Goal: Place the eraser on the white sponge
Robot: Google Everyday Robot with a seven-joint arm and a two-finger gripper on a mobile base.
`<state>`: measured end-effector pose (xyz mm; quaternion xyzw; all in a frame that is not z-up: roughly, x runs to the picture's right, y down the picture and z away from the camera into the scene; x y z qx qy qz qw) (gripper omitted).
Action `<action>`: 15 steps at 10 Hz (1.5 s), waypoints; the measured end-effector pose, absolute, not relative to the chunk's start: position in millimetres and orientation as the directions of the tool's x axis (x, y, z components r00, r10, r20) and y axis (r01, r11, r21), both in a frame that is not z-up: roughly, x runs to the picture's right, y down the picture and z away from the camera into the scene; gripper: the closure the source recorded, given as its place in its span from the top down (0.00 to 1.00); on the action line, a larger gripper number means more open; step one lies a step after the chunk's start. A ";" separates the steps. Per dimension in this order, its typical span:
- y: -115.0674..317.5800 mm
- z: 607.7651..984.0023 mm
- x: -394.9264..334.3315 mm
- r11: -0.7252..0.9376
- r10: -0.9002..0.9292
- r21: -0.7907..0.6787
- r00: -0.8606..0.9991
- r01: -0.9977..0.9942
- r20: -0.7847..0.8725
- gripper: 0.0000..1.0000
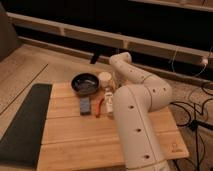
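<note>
The arm (145, 97) hooks over from the right side of the table (65, 132), so the pincer (116, 83) comes down near the far edge, just right of the white cup (105, 78). The pincer is pressed together. It is probably empty, and the eraser cannot be made out there or anywhere else. A blue block (85, 105) lies flat near the table's middle, in front of the black pan (85, 84). It sits left of the pincer, beside the red pen (99, 106).
</note>
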<state>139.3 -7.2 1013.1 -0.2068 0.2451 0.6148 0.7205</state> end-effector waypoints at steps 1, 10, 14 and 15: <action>-18.6 1004.5 164.6 0.135 0.801 0.080 0.061 -0.988 -0.595 0.00; -104.0 852.5 62.8 0.149 0.930 0.096 0.107 -0.984 -0.350 0.00; -75.9 781.4 -14.6 0.215 0.932 -0.045 0.219 -0.976 -0.289 0.00; -64.8 771.1 -23.1 0.209 0.930 -0.071 0.220 -0.975 -0.294 0.00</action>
